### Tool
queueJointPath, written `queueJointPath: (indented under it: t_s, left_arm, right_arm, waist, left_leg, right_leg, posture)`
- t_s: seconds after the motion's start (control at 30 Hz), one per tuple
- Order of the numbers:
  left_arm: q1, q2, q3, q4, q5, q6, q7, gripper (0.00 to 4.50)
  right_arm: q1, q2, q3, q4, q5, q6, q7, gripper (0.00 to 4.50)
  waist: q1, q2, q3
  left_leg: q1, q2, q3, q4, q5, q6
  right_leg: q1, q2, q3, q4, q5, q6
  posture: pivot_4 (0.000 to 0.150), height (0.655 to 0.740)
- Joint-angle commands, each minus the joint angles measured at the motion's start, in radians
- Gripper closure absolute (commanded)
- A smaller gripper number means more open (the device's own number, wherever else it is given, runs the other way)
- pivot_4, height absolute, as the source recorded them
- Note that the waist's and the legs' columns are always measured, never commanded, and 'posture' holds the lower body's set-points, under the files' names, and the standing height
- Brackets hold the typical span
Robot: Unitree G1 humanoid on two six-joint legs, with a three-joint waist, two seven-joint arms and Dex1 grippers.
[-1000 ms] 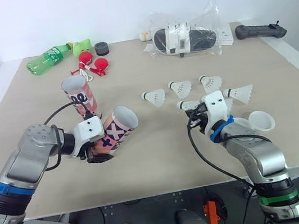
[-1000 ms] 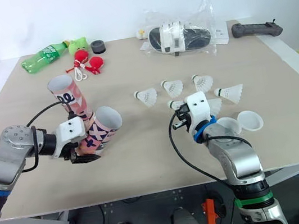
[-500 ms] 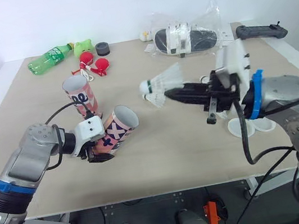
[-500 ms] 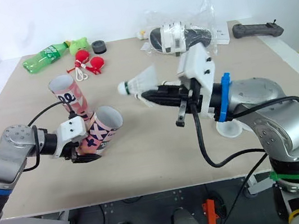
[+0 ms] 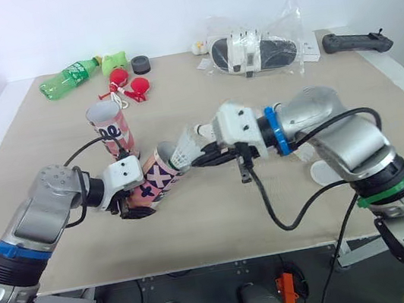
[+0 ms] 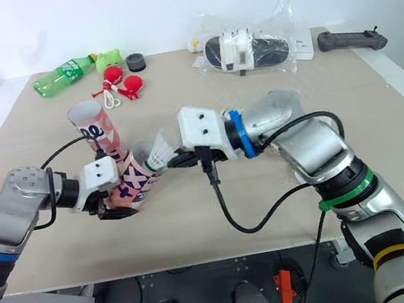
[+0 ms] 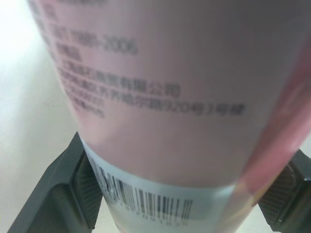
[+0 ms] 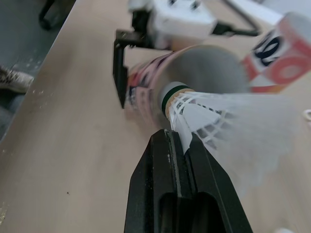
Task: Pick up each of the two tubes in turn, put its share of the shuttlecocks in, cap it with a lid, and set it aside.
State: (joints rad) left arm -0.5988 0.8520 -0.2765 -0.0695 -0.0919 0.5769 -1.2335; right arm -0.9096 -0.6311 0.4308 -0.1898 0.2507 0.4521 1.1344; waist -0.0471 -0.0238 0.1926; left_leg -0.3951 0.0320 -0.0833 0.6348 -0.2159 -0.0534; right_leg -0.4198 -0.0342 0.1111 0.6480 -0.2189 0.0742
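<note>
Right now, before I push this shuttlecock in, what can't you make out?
Held tube interior: blurred grey in the right wrist view, contents unclear.
Table behind the right arm: hidden in both eye views, a lid barely peeks out.
Rest of the held tube: cut off by the left wrist view's edges.

The shuttlecock (image 5: 184,148) sits pinched in the right gripper (image 5: 205,159), cork at the mouth of the tube (image 5: 157,180) ahead. The left gripper (image 5: 130,207) clamps that tube's base; the second tube (image 5: 110,131) stands just behind.

Bright, even light with soft, faint shadows.
</note>
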Motion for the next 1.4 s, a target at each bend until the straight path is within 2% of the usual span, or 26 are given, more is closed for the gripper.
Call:
queueJointPath:
  t_s: [0.03, 0.07, 0.13, 0.17, 0.2, 0.33, 0.53, 0.63, 0.83, 1.0, 1.2, 1.33, 1.4]
  left_arm:
    - [0.022, -0.014, -0.037, -0.004, 0.008, 0.017, -0.001, 0.84]
    - [0.022, -0.015, -0.037, -0.005, 0.009, 0.017, -0.001, 0.84]
    - [0.023, -0.016, -0.036, -0.006, 0.009, 0.019, -0.001, 0.84]
    - [0.023, -0.017, -0.036, -0.006, 0.009, 0.02, -0.001, 0.84]
    - [0.023, -0.017, -0.036, -0.006, 0.01, 0.02, -0.002, 0.84]
    - [0.025, -0.02, -0.036, -0.007, 0.01, 0.022, -0.002, 0.84]
    - [0.034, -0.02, -0.029, -0.012, 0.01, 0.031, 0.008, 0.84]
    - [0.045, -0.022, -0.024, -0.018, 0.007, 0.038, 0.013, 0.84]
    - [0.055, -0.025, -0.02, -0.031, 0.006, 0.048, 0.02, 0.84]
    - [0.061, -0.024, -0.019, -0.038, 0.003, 0.052, 0.021, 0.84]
    - [0.065, -0.021, -0.016, -0.049, 0.001, 0.059, 0.02, 0.84]
    - [0.068, -0.022, -0.015, -0.055, 0.002, 0.062, 0.023, 0.84]
    - [0.069, -0.023, -0.015, -0.058, 0.001, 0.064, 0.025, 0.84]
  right_arm:
    - [-0.012, 0.029, -0.02, -0.012, -0.014, -0.01, -0.004, 3.75]
    - [-0.014, 0.037, -0.03, -0.016, -0.009, -0.004, -0.007, 3.46]
    - [-0.015, 0.053, -0.056, -0.027, 0.009, 0.012, -0.013, 2.54]
    - [-0.015, 0.053, -0.064, -0.034, 0.014, 0.02, -0.01, 2.38]
    - [-0.014, 0.053, -0.069, -0.039, 0.014, 0.025, -0.008, 1.78]
    - [0.004, 0.048, -0.127, -0.072, 0.07, 0.088, -0.018, 0.01]
    - [0.092, 0.065, -0.29, -0.122, 0.167, 0.241, -0.152, 0.01]
    - [0.173, 0.073, -0.322, -0.107, 0.123, 0.255, -0.264, 0.01]
    - [0.247, 0.216, -0.328, 0.064, 0.008, 0.238, -0.542, 0.01]
    - [0.229, 0.38, -0.328, 0.254, -0.085, 0.149, -0.741, 0.01]
    - [0.159, 0.459, -0.289, 0.438, -0.164, 0.031, -0.789, 0.01]
    - [0.077, 0.499, -0.293, 0.623, -0.208, -0.059, -0.834, 0.01]
    - [0.045, 0.514, -0.305, 0.697, -0.212, -0.093, -0.845, 0.5]
  waist:
    - [0.0, 0.0, 0.0]
    - [0.0, 0.0, 0.0]
    - [-0.001, 0.0, 0.0]
    - [-0.001, 0.0, 0.0]
    - [0.0, 0.0, 0.0]
    - [0.001, 0.0, 0.0]
    - [0.002, 0.0, 0.0]
    - [0.001, 0.0, 0.0]
    - [-0.002, 0.0, -0.001]
    - [-0.002, 0.001, -0.001]
    - [-0.004, 0.001, -0.001]
    - [-0.006, 0.001, -0.001]
    - [-0.007, 0.001, -0.001]
  left_leg:
    - [0.0, 0.0, 0.0, 0.0, 0.0, 0.0]
    - [0.001, 0.0, 0.0, 0.0, 0.0, 0.0]
    - [0.001, 0.0, 0.0, 0.0, 0.0, 0.0]
    - [0.001, 0.0, 0.0, 0.0, 0.0, 0.0]
    - [0.001, 0.0, 0.0, 0.0, 0.0, 0.0]
    - [0.0, 0.0, 0.0, 0.0, 0.0, 0.0]
    - [0.0, 0.0, -0.001, 0.0, 0.0, 0.0]
    - [0.001, 0.0, -0.001, 0.0, 0.0, 0.0]
    - [0.001, 0.0, -0.001, 0.0, 0.0, 0.0]
    - [0.001, 0.0, -0.001, 0.0, 0.0, 0.0]
    - [0.001, 0.0, -0.001, 0.0, 0.0, 0.0]
    - [0.001, 0.0, -0.001, 0.0, 0.0, 0.0]
    - [0.001, 0.0, -0.001, 0.0, 0.0, 0.0]
  right_leg:
    - [0.0, 0.0, 0.0, 0.0, 0.0, 0.0]
    - [0.001, 0.0, 0.0, 0.0, 0.0, 0.0]
    - [0.001, 0.0, 0.0, 0.0, 0.0, -0.001]
    - [0.001, 0.0, 0.0, 0.0, 0.0, -0.001]
    - [0.001, 0.0, 0.0, 0.001, 0.0, -0.001]
    - [0.001, 0.0, 0.0, 0.0, 0.0, 0.0]
    - [0.001, 0.0, 0.0, 0.0, 0.0, 0.0]
    - [0.001, 0.0, 0.0, 0.0, 0.0, 0.0]
    - [0.001, 0.0, 0.0, 0.0, 0.0, -0.001]
    - [0.001, 0.0, 0.0, 0.0, 0.001, 0.0]
    - [0.001, 0.0, 0.0, 0.0, 0.001, 0.0]
    - [0.001, 0.0, 0.0, 0.0, 0.001, 0.0]
    - [0.001, 0.0, 0.0, 0.0, 0.001, 0.0]
  posture:
    - [0.15, 0.74]
    - [0.15, 0.74]
    - [0.15, 0.74]
    - [0.15, 0.74]
    - [0.15, 0.74]
    - [0.15, 0.74]
    - [0.15, 0.74]
    - [0.15, 0.74]
    - [0.15, 0.74]
    - [0.15, 0.74]
    - [0.15, 0.74]
    - [0.15, 0.74]
    - [0.15, 0.74]
